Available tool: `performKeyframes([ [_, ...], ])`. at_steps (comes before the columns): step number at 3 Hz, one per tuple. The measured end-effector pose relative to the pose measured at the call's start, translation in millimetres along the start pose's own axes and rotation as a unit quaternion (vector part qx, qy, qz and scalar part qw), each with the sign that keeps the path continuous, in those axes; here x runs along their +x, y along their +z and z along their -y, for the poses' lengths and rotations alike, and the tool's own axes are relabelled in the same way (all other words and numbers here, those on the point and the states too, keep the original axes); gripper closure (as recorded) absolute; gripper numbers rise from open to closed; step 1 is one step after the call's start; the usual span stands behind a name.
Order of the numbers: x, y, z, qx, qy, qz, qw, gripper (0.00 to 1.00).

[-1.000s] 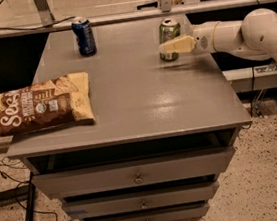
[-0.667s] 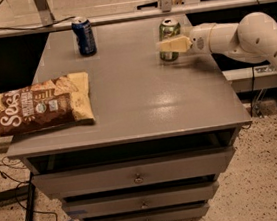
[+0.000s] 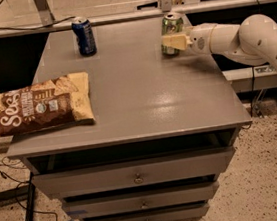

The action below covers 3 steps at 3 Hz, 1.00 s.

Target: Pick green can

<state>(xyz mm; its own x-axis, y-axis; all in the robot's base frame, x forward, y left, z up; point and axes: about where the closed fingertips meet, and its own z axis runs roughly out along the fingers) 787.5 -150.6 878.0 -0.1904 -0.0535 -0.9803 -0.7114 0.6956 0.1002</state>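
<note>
The green can (image 3: 171,25) stands upright at the far right of the grey table top (image 3: 141,92). It has a silver top rim and pale label markings. My gripper (image 3: 172,42) reaches in from the right on a white arm (image 3: 240,37). Its cream fingers (image 3: 175,41) are closing around the can's lower body, with one finger across the front. The can's base is partly hidden behind that finger, and it is still on the table.
A dark blue can (image 3: 84,36) stands at the far left-centre of the table. A brown and yellow chip bag (image 3: 39,105) lies at the left edge. Drawers (image 3: 136,175) are below the front edge. A rail (image 3: 117,17) runs behind the table.
The gripper and the green can have shifted slightly away. The blue can and the chip bag have not moved.
</note>
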Motion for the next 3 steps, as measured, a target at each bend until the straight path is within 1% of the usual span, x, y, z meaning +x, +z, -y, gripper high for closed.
performKeyframes([
  [1, -23.7, -2.5, -8.9, -0.01, -0.009, 0.02, 0.9997, 0.88],
  [2, -57.9, -8.9, -21.2, -0.026, -0.021, 0.049, 0.9983, 1.0],
  [3, -91.0, -22.4, -39.8, -0.047, -0.033, 0.075, 0.9956, 1.0],
])
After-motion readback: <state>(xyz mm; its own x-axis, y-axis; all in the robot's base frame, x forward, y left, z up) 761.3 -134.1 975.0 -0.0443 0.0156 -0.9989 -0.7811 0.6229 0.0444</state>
